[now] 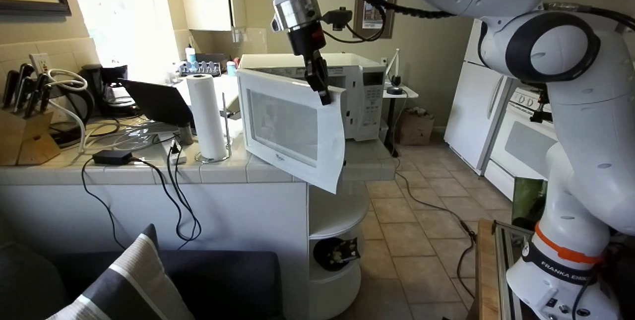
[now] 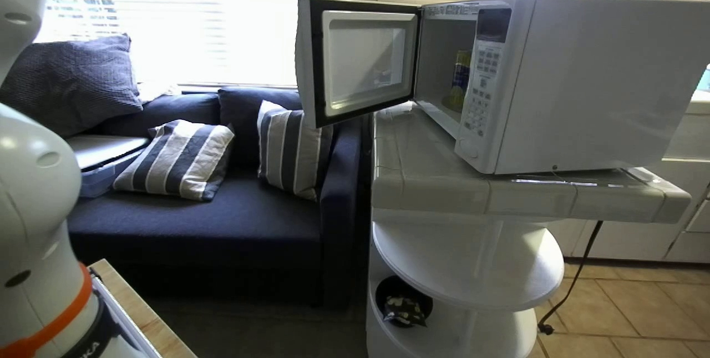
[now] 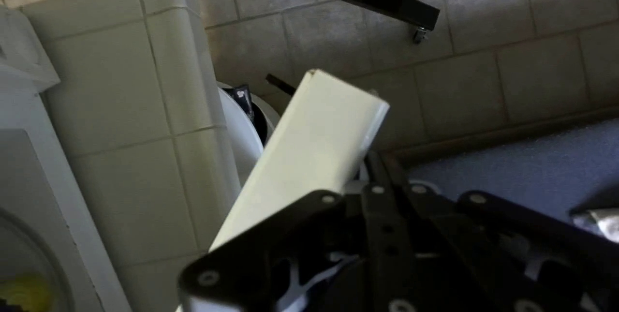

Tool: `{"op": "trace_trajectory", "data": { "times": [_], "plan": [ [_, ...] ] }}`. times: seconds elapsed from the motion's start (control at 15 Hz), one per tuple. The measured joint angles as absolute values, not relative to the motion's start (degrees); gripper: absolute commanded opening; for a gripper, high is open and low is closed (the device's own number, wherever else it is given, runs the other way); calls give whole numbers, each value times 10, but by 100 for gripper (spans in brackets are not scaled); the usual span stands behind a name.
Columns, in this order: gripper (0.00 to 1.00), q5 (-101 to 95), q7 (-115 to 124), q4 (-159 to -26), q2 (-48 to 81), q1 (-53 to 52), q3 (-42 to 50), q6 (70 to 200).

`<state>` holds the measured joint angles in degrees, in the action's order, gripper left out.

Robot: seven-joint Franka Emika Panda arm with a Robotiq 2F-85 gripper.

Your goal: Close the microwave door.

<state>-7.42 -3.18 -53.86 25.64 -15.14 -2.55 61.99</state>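
Note:
The white microwave (image 1: 364, 101) stands on the tiled counter; its side shows in an exterior view (image 2: 599, 80). Its door (image 1: 283, 124) stands wide open, with its inner face visible in an exterior view (image 2: 363, 64). In the wrist view the door's pale top edge (image 3: 309, 142) runs diagonally beside the fingers. My gripper (image 1: 325, 97) points down at the free end of the door, on its outer face. In the wrist view the fingertips (image 3: 382, 159) are together with nothing between them, close beside the door; contact is unclear. In an exterior view the fingertips are hidden behind the door.
A yellow and blue can (image 2: 460, 77) stands inside the microwave. A paper-towel roll (image 1: 207, 116) stands on the counter near the door's hinge side. Rounded shelves (image 2: 471, 263) are below the counter end. A dark sofa (image 2: 222, 230) stands beside the counter. Cables (image 1: 173, 186) hang off the counter.

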Motion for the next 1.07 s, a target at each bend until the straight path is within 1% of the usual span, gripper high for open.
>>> {"op": "trace_trajectory", "data": {
  "times": [0.27,0.6,1.07],
  "plan": [
    [0,-115,37,-540,256,-151,2,624],
    [0,-187,79,-557,248,-151,32,668],
    [0,-339,89,-659,221,-151,58,745]
  ]
}}
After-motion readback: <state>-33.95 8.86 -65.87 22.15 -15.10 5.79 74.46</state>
